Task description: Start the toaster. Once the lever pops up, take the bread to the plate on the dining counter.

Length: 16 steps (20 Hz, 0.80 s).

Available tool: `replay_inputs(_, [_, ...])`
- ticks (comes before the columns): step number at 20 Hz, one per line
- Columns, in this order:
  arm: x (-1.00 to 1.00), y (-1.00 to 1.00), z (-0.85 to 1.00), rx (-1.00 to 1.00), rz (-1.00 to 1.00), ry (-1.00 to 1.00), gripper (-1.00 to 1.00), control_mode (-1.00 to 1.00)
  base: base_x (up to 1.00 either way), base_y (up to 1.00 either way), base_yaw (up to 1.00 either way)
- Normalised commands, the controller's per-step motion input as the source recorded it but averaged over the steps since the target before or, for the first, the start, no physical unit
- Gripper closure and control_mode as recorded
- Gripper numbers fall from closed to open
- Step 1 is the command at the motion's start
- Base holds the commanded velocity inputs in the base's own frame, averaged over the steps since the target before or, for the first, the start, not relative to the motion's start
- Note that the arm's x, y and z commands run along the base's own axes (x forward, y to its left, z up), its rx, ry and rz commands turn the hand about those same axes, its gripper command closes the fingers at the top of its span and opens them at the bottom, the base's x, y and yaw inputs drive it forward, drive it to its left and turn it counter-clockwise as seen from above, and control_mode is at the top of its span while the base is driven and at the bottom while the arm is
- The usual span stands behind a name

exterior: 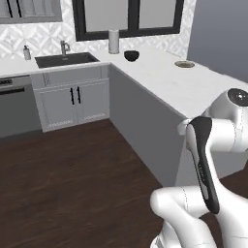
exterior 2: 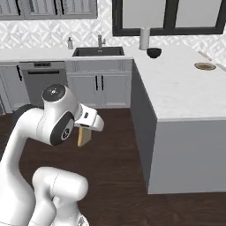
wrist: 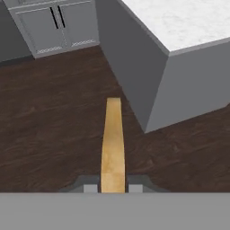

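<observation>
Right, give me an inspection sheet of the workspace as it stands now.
Surface: dining counter, white marble-look top.
Job's things: bread held edge-on above the dark wood floor; plate on the counter's far side, nothing on it.
Clutter: black bowl and white roll at the counter's back corner.
Grippers: gripper shut on the bread.
Cables: nothing seen.
Surroundings: sink with faucet, soap bottle, grey cabinets, dishwasher, window above.
</observation>
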Motion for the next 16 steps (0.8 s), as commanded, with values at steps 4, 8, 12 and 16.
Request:
replay_inputs(4, [0.00, 0.00, 0.00, 0.00, 0.00, 0.00, 1.00, 1.00, 0.75, -1.00, 0.08])
replay_inputs(8, [0.00, 0.00, 0.00, 0.00, 0.00, 0.00, 1.00, 1.00, 0.50, -1.00, 0.14])
replay_inputs(12, [0.00, 0.00, 0.00, 0.00, 0.00, 0.00, 1.00, 1.00, 0.32, -1.00, 0.13])
replay_inputs(16, [0.00, 0.00, 0.00, 0.00, 0.00, 0.00, 1.00, 1.00, 0.38, -1.00, 0.11])
